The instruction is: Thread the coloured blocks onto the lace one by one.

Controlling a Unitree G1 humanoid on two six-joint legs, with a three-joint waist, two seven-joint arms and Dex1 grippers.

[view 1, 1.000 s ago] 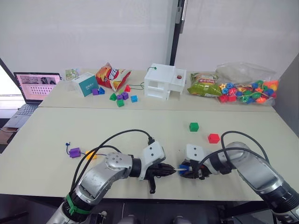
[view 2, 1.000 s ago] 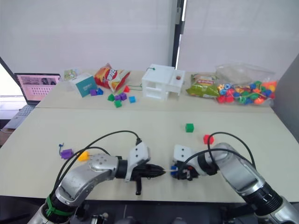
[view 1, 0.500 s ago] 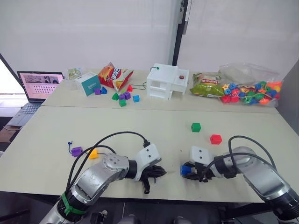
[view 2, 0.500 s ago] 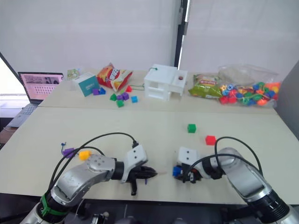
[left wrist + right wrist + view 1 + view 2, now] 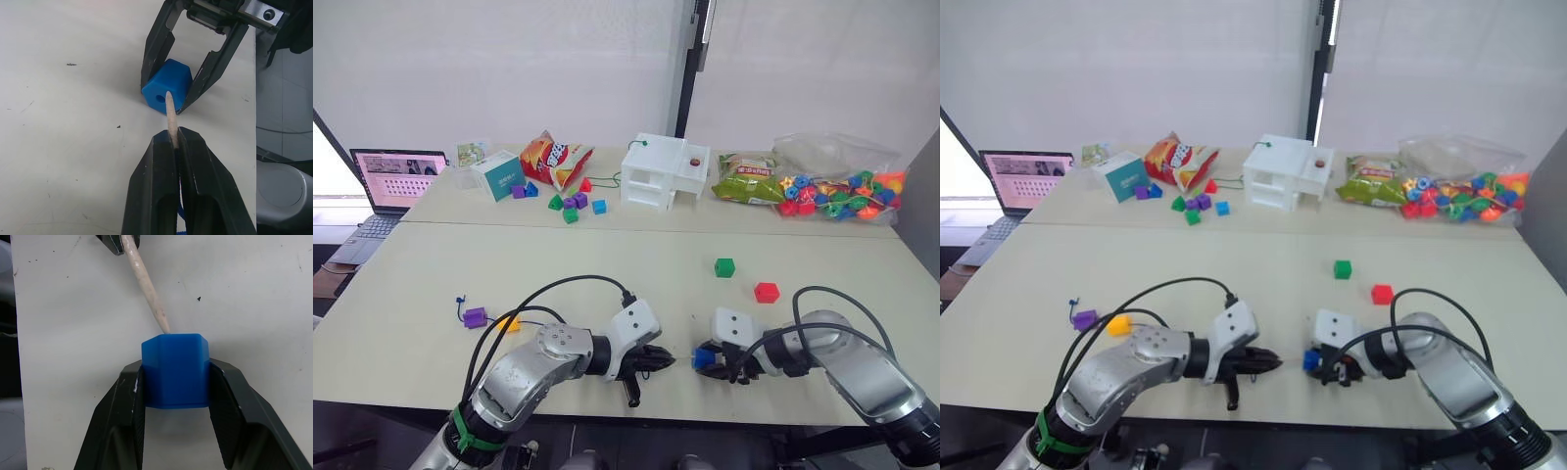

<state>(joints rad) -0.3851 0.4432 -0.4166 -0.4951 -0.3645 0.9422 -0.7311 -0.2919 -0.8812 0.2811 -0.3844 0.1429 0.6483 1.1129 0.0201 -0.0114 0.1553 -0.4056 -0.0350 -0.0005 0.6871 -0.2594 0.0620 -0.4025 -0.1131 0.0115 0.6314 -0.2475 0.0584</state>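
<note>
**Almost threading: lace tip just off the blue block's hole**

Right now the blue block (image 5: 167, 92) sits low on the surface (image 5: 607, 274) at the near edge, clamped between the fingers of my right hand (image 5: 176, 382). I hold it with its hole turned toward the other arm, so the bore faces the incoming tip. My left hand (image 5: 174, 143) is closed on the lace (image 5: 170, 115) just behind its stiff pale tip, leaving only a short rigid length sticking out, which I judge keeps it from bending. The tip lies across the block's face just beside the hole, not visibly inside it; it needs a small sideways correction.

The other blocks wait loose: green (image 5: 723, 266) and red (image 5: 765, 292) ahead of my right arm, purple (image 5: 475, 317) and yellow-orange (image 5: 508, 323) a little apart, off to my left.

Further back lie a snack bag (image 5: 552, 161), a teal box (image 5: 497, 175) and a laptop (image 5: 393, 180); I cannot read any of their print.
</note>
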